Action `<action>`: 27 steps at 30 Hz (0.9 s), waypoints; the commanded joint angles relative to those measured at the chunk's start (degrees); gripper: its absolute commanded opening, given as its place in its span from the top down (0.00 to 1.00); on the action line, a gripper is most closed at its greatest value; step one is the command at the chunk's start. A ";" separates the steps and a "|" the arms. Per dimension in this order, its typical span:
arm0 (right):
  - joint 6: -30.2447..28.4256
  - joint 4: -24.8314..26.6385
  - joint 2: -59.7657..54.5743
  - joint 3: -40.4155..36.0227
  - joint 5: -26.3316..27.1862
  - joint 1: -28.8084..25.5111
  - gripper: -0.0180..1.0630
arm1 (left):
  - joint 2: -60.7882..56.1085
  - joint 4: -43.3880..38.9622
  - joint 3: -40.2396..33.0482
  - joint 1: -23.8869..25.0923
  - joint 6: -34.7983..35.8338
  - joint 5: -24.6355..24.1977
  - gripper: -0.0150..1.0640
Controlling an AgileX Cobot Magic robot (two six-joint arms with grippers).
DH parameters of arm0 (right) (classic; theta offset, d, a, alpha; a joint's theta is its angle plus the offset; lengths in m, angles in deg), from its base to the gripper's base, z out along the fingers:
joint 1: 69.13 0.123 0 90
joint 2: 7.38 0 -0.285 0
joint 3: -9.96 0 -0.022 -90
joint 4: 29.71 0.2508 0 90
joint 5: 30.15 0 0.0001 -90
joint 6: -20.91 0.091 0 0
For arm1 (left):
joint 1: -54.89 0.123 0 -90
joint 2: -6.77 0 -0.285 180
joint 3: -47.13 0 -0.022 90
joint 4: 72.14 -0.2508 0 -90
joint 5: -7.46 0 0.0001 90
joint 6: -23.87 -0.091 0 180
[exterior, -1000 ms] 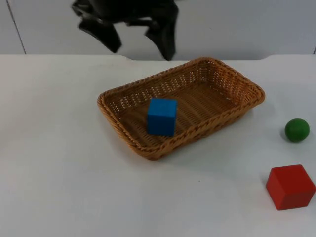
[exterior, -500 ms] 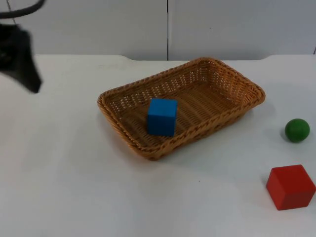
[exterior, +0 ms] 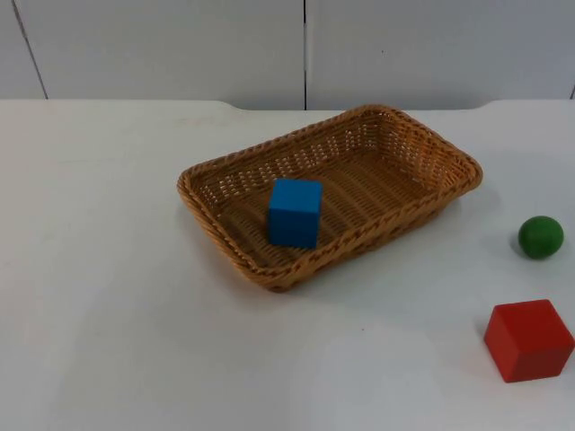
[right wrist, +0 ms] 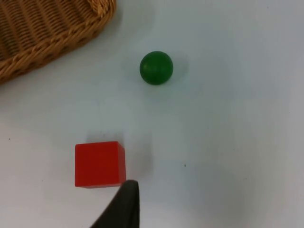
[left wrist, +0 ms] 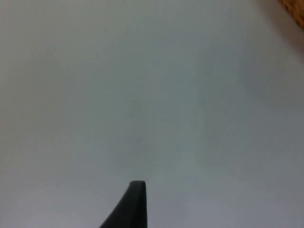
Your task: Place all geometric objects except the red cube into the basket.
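Note:
A blue cube [exterior: 295, 212] lies inside the woven basket [exterior: 229, 247] at the middle of the table. To the basket's right, a green ball [exterior: 540, 237] rests on the table, with a red cube [exterior: 528, 339] in front of it near the right edge. My right gripper [right wrist: 124, 202] hangs above the table close to the red cube [right wrist: 100, 164], with the green ball [right wrist: 156, 68] and the basket's corner [right wrist: 57, 35] farther off. Over bare white table, my left gripper [left wrist: 134, 202] hovers away from the basket, whose edge [left wrist: 295, 5] barely shows.
The white table [exterior: 108, 341] stretches wide to the left and front of the basket. A grey partition wall [exterior: 180, 49] closes the back. The ball and the red cube stand close to the table's right side.
My left arm, which was above the basket's back rim, swung off to the left and out of the top view. The blue cube, ball and red cube stayed put.

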 commanded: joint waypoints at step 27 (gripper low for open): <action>-10.51 3.01 -27.42 6.83 -3.03 -0.29 0.01 | -4.75 2.96 -1.26 -1.17 -2.53 1.53 0.01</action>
